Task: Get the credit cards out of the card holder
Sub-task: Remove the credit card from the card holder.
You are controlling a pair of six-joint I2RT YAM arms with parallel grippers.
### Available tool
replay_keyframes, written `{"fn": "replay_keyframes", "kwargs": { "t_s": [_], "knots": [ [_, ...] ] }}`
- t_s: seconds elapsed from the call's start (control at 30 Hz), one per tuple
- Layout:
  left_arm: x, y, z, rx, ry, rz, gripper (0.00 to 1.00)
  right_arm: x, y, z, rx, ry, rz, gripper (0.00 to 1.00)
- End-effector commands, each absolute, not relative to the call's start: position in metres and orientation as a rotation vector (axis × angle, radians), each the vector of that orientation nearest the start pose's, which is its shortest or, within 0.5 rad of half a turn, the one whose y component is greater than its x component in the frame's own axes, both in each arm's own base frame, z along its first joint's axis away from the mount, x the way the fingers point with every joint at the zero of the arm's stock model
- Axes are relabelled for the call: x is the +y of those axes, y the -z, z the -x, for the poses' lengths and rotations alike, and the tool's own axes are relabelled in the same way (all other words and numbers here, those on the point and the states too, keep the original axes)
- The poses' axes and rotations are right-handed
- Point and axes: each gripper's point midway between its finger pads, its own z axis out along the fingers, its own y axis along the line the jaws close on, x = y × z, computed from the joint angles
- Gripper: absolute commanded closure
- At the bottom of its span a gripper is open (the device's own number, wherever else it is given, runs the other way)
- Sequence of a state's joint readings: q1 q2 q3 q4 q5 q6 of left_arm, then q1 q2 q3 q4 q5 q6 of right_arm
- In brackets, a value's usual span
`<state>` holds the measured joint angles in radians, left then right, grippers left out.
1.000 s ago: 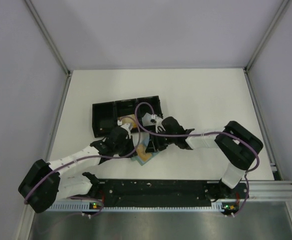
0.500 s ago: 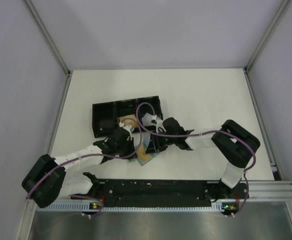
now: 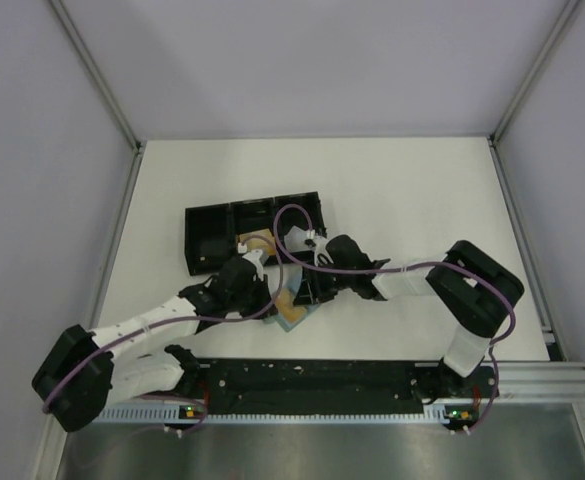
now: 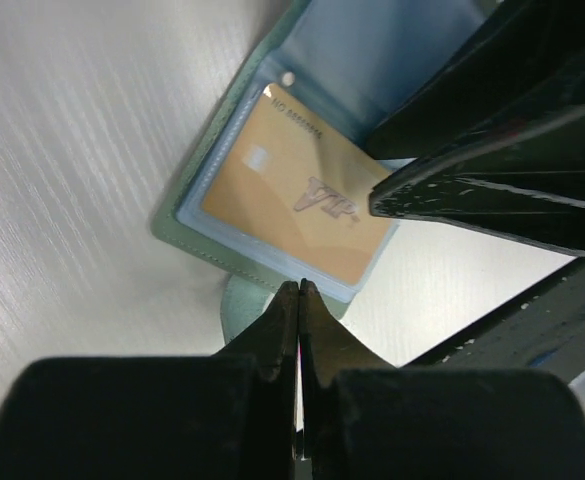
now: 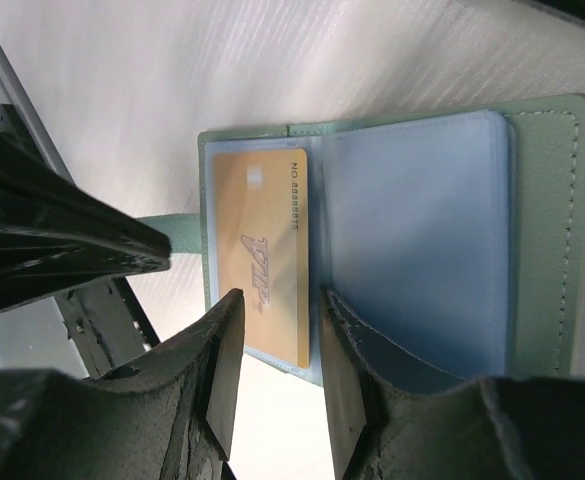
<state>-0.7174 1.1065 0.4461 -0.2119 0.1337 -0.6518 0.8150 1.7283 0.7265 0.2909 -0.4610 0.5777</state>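
Note:
The card holder (image 5: 547,230) lies open on the white table, pale green with clear blue sleeves; from above the card holder (image 3: 290,305) shows between both grippers. A gold credit card (image 5: 262,240) marked VIP sits inside its left sleeve, the same credit card (image 4: 292,195) in the left wrist view. My right gripper (image 5: 280,297) is open, its jaws apart over the card's near end and the sleeve's inner edge. My left gripper (image 4: 299,288) is shut with nothing between its tips, which stand at the holder's edge by the round tab (image 4: 234,305). The right gripper's fingers (image 4: 492,200) cover the other panel.
A long black three-compartment tray (image 3: 217,235) lies just behind the holder, with something tan (image 3: 259,243) at its near edge. The black base rail (image 3: 312,375) runs along the table's front. Walls and aluminium posts enclose the table.
The left arm's elbow has swung out to the left and lower. The right gripper's jaws have narrowed a little. Both grippers stay at the holder.

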Motion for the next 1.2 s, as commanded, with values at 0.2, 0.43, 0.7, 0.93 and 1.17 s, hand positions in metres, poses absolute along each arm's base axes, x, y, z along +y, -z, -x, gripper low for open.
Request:
{"fn": "replay_keyframes", "kwargs": {
  "t_s": [0.2,0.43,0.7,0.93,1.17],
  "knots": [
    [-0.22,-0.051,-0.184,2.522,0.731,-0.149,1.0,0.357,-0.039,-0.196,2.41,-1.226,0.59,0.64],
    [-0.215,-0.017,-0.174,2.629,0.676,-0.164,1.0,0.362,-0.042,-0.192,2.398,-1.292,0.59,0.64],
    [-0.21,-0.005,-0.164,2.67,0.653,-0.173,1.0,0.369,-0.044,-0.185,2.381,-1.43,0.559,0.79],
    [-0.204,-0.004,-0.162,2.677,0.624,-0.184,1.0,0.36,-0.045,-0.191,2.365,-1.458,0.511,1.0],
    [-0.195,0.0,-0.155,2.699,0.591,-0.21,1.0,0.34,-0.044,-0.207,2.364,-1.43,0.444,1.0]
  ]
}}
